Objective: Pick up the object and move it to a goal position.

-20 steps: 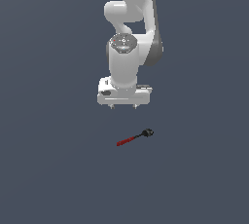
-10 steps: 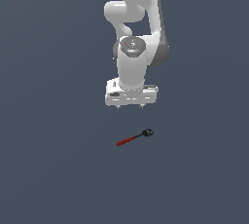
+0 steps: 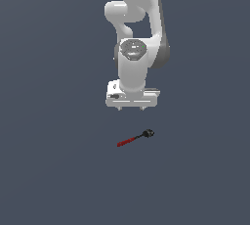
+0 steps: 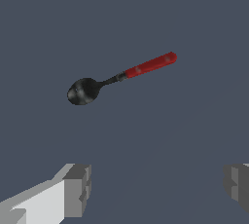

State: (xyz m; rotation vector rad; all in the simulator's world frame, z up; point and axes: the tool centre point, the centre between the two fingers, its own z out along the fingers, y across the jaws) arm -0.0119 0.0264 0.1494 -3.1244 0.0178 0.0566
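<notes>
Spoon (image 4: pixel 116 79) lies apart from claw (image 4: pixel 155 184) (spread).

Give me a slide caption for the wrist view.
Open gripper above a red-handled spoon lying untouched on the grey floor.

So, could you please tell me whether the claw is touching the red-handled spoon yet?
Apart. In the wrist view, the spoon lies on the surface with bare floor between it and the open claw; the exterior view shows a gap too.
</notes>
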